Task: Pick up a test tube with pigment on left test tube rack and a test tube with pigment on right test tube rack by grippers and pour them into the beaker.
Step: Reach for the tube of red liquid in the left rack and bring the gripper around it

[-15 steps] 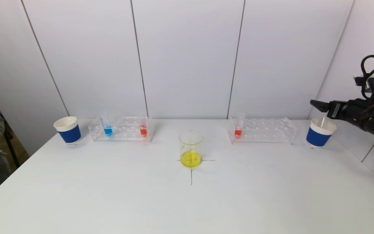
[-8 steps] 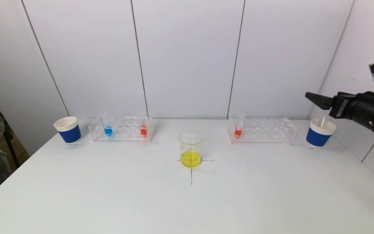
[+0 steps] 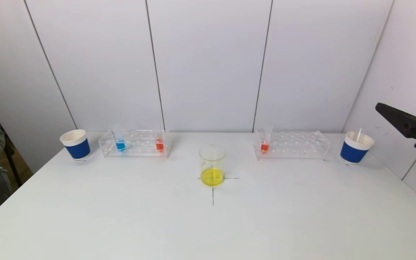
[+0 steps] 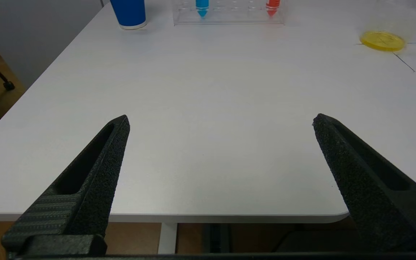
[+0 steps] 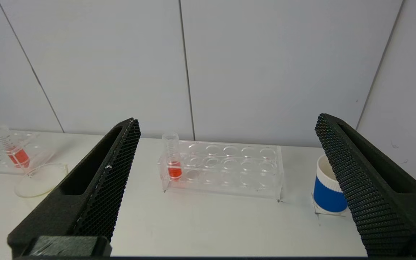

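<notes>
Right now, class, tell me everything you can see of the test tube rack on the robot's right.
The right test tube rack is a clear plastic block with rows of round holes, standing flat on the white table. It holds one upright tube with red pigment at its end nearest the beaker; its other holes are empty. No gripper touches it.

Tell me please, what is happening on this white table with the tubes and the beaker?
Nothing is held at this moment. The right gripper hangs open in the air near the blue paper cup with a clear stick, beside the right clear plastic rack holding one red-pigment tube. The left gripper is open over the near table edge. The glass beaker holds yellow liquid; the left rack has a blue tube and a red tube.
</notes>
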`<state>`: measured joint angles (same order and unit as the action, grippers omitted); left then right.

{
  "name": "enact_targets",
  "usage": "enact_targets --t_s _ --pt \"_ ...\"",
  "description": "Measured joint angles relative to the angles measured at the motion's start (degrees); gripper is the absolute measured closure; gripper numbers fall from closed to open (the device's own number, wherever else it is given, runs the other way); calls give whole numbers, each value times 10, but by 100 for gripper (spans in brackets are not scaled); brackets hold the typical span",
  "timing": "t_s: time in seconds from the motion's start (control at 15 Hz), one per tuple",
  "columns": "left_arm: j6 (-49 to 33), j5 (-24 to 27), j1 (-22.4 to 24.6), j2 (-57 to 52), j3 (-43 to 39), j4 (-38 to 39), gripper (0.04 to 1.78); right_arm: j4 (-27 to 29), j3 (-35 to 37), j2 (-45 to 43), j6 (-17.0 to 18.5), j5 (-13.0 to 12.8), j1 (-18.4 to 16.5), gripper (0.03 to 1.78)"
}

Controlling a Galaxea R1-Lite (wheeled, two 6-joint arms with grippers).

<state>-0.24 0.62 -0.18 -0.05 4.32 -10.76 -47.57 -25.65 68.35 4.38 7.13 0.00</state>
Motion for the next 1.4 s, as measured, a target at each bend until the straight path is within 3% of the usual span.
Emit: enact_targets --t_s 0.4,0.53,1.07,1.2,1.4 --pt "0 0 0 0 0 0 5 27 136 -173 6 0 -4 5" --pt "0 0 0 0 0 0 5 72 153 -233 11 0 -4 5" --pt "0 0 0 0 0 0 5 365 158 -516 15 3 -4 5" --pt "0 0 0 0 0 0 5 405 162 -571 14 4 -4 5" --pt "0 0 0 0 0 0 5 417 174 -634 12 4 -2 5"
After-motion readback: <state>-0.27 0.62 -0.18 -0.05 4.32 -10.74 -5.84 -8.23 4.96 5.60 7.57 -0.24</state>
